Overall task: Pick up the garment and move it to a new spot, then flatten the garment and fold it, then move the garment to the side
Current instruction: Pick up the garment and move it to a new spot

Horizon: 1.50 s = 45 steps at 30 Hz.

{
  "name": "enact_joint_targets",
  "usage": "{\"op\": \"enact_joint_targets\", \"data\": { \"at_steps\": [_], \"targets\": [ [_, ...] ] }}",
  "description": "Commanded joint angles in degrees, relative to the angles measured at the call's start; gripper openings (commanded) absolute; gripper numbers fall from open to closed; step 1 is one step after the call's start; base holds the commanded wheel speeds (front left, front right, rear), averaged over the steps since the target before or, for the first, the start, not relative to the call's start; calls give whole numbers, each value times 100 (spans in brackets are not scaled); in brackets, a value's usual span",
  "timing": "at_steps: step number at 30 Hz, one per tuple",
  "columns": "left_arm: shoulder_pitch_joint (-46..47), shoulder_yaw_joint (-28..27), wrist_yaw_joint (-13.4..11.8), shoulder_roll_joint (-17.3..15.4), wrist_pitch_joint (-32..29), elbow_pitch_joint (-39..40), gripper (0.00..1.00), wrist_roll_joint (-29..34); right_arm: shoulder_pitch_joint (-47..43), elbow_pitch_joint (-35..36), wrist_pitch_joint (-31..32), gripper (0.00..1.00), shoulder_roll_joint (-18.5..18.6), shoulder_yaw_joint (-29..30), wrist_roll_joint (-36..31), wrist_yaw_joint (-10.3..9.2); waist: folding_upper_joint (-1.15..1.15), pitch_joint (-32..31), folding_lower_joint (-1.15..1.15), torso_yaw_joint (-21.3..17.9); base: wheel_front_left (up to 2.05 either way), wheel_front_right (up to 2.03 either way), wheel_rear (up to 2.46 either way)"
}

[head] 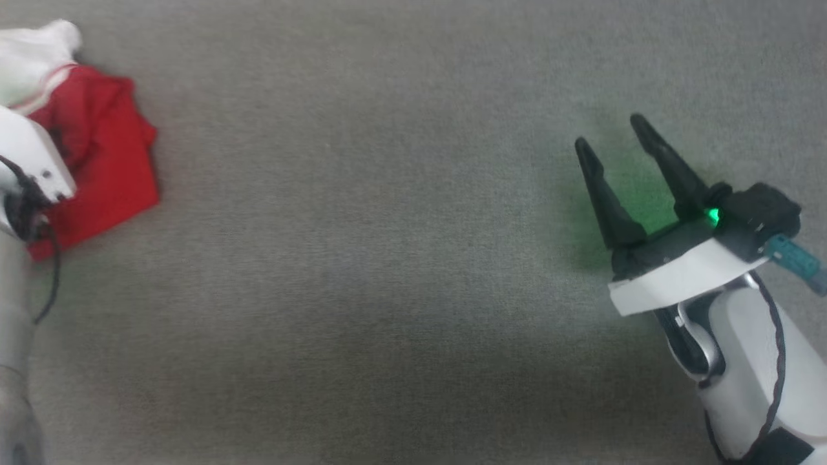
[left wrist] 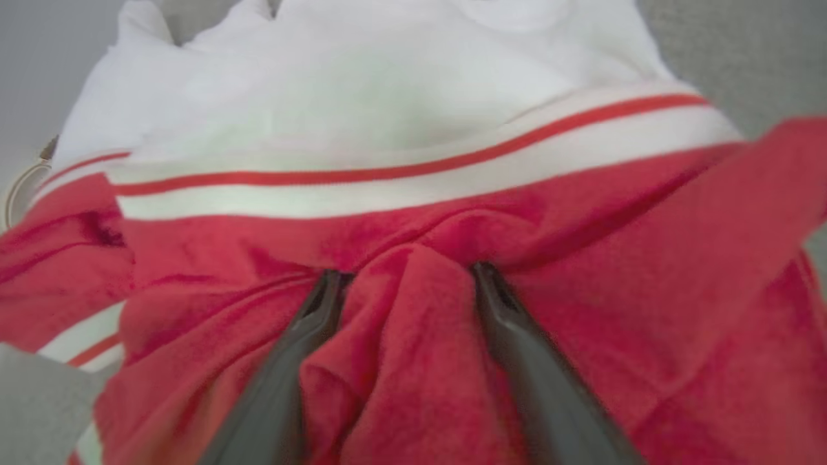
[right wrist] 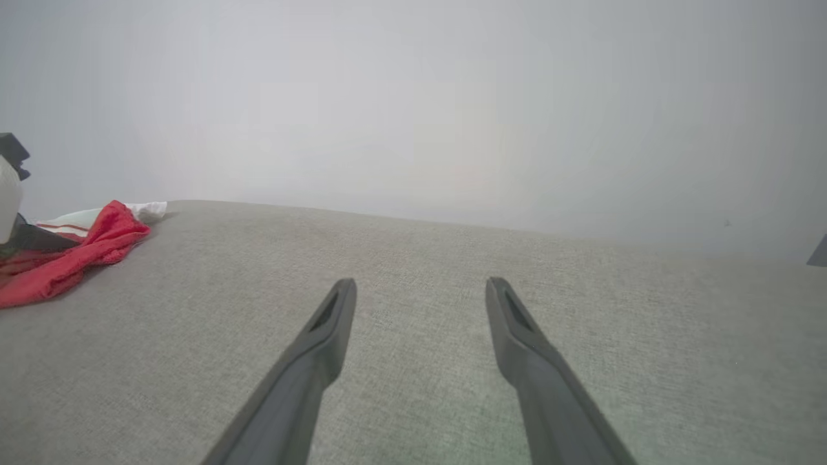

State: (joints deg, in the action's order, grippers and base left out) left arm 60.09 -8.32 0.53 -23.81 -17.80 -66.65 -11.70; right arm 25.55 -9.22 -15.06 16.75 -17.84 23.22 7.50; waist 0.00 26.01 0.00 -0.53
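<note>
The garment (head: 103,161) lies bunched at the far left of the grey surface, red with a white part at its top. In the left wrist view its red cloth (left wrist: 646,290), white sleeve part and red-and-white striped trim are close up. My left gripper (left wrist: 407,274) is open, both fingers pressed into the red cloth with a raised fold between them. In the head view its pale wrist (head: 29,161) covers the fingers. My right gripper (head: 610,133) hovers open and empty at the right, far from the garment (right wrist: 71,252); its fingers (right wrist: 420,284) point across bare surface.
The grey fabric surface (head: 387,258) stretches wide between the two arms. In the right wrist view its far edge (right wrist: 452,223) meets a pale wall. A dark cable hangs along my left forearm (head: 52,278).
</note>
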Motion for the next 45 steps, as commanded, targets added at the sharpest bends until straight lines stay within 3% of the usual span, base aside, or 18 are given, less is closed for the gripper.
{"op": "enact_joint_targets", "data": {
  "at_steps": [1, 5, 6, 7, 9, 13, 16, 22, 26, 30, 33, 37, 42, 45],
  "targets": [
    [14, -38, -53, 23, -247, -212, 100, -101, 130, 111, -13, 100, 16, -2, 35, -2, 0, 356, 0, -244, 0, 0, 0],
    [-94, -54, -78, 11, -502, -517, 100, -168, 185, 303, -14, 100, 50, -56, -9, -2, 0, 478, 0, -344, 0, 0, 0],
    [-121, -9, -44, 33, -536, -563, 86, -145, 175, 340, -14, 100, 62, -59, -22, -2, 0, 483, 0, -348, 0, 0, 0],
    [-141, 25, 20, 63, -579, -600, 53, -139, 163, 389, -13, 100, 68, -55, -38, -2, 0, 488, 0, -343, 0, 0, 0],
    [-155, 22, 112, 152, -598, -648, 0, -205, 139, 492, -14, 100, 71, -60, -53, -2, 0, 472, 0, -314, 0, 0, 0],
    [-185, 44, 140, 157, -513, -688, 0, -231, 114, 582, -13, 100, 93, -111, -84, -2, 0, 372, 0, -256, 0, 0, 0],
    [-232, 46, 76, 66, -163, -611, 0, -224, 57, 545, -14, 100, 57, -154, -97, -2, 0, 116, 0, -191, 0, 0, 0],
    [-157, 266, 255, -85, 675, -375, 0, -36, -170, 247, -14, 100, -34, -150, -79, -2, 0, -695, 0, -65, 0, 0, 0],
    [-13, 545, 546, 85, 994, -194, 0, 71, -382, 111, -14, 100, -109, -116, -74, -2, 0, -1109, 0, 1, 0, 0, 0],
    [112, 933, 685, 344, 1093, 118, 0, 10, -585, 67, -13, 100, -190, -11, -66, -2, 0, -1347, 0, -30, 0, 0, 0],
    [33, 1612, 690, 808, 951, 642, 0, -202, -699, 72, -13, 100, -264, 109, -72, -2, 0, -1419, 0, -134, 0, 0, 0],
    [-262, 2541, 689, 1095, 403, 1753, 0, -1071, -796, 138, -14, 100, -380, 286, -64, -3, 0, -1404, 0, -379, 0, 0, 0],
    [-656, 3788, 690, 970, -595, 3575, 0, -2000, -832, 339, -13, 100, -579, 582, -28, -3, 0, -1175, 0, -856, 0, 0, 0],
    [-750, 4313, 690, 839, -1025, 4262, 0, -2283, -788, 443, -13, 100, -718, 741, 11, -2, 0, -952, 0, -1204, 0, 0, 0]
  ]
}}
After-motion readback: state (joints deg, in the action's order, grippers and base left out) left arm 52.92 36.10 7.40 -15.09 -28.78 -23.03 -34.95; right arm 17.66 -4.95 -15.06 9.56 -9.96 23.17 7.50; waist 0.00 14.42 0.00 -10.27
